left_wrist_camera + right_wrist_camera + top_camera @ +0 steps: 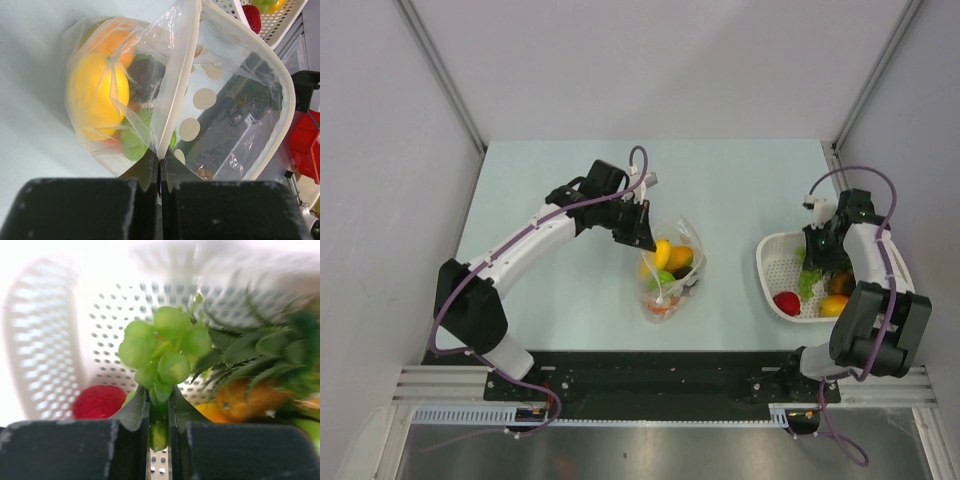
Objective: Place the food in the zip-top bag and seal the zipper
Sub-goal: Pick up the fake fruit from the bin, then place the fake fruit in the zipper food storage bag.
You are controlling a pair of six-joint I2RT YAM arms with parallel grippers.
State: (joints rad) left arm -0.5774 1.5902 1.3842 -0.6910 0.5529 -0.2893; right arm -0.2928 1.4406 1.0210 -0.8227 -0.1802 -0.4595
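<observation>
The clear zip-top bag lies mid-table with a yellow mango, an orange piece and green pieces inside. My left gripper is shut on the bag's whitish zipper strip at the left edge and holds the mouth open. My right gripper is over the white slotted basket and is shut on a bunch of green grapes. More food lies in the basket: a red piece, an orange piece with dark green leaves and a yellow piece.
The basket stands at the table's right edge. The black rail with the arm bases runs along the near edge. Grey walls close in the far side and both flanks.
</observation>
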